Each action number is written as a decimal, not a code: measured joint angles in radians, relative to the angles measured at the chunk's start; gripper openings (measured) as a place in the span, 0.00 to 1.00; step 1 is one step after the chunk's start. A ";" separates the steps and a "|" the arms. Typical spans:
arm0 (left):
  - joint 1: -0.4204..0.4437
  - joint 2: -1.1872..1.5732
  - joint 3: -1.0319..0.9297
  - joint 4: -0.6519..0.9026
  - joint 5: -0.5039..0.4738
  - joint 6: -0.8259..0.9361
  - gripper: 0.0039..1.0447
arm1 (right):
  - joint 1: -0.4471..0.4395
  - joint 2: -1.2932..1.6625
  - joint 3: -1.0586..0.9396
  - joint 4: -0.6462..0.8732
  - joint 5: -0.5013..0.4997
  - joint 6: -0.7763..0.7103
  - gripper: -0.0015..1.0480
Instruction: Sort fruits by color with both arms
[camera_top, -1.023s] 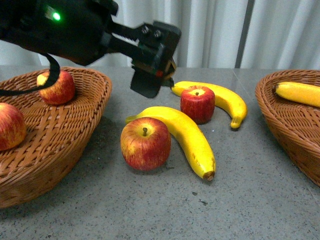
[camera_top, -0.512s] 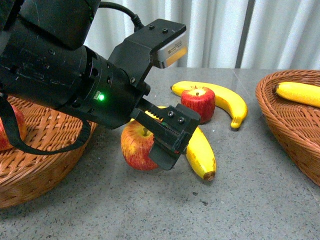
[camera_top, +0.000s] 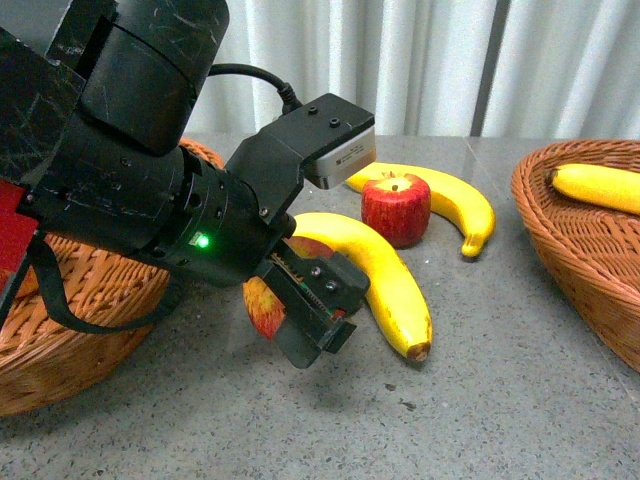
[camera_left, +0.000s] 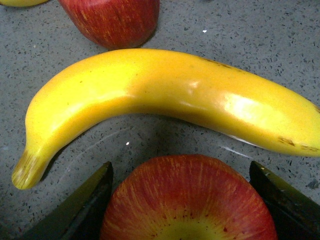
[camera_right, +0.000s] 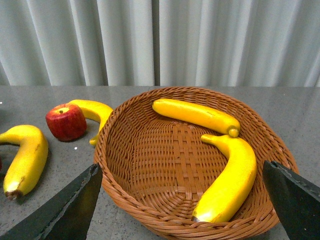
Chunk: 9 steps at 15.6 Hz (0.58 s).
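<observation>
Squarely inside the left claw (camera_left: 181, 172): apple (camera_left: 187, 205).

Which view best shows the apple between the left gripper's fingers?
Left wrist view: the apple sits close up between the fingers, its top visible. Front view: the left gripper hides most of it. Right wrist view faces the basket, not this apple.

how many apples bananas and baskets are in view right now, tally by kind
apples: 3 (near apple, far apple, partly hidden apple in left basket)
bananas: 4 (near banana, far banana, straight banana, curved banana)
baskets: 2 (left basket, right basket)
total: 9
The left arm hides much of the left basket.
</observation>
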 joint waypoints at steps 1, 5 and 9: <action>0.002 0.000 0.002 -0.006 0.008 0.008 0.66 | 0.000 0.000 0.000 0.000 0.000 0.000 0.94; 0.023 -0.072 0.003 0.056 -0.030 -0.021 0.65 | 0.000 0.000 0.000 0.000 0.000 0.000 0.94; 0.091 -0.254 -0.035 0.140 -0.268 -0.258 0.65 | 0.000 0.000 0.000 0.000 0.000 0.000 0.94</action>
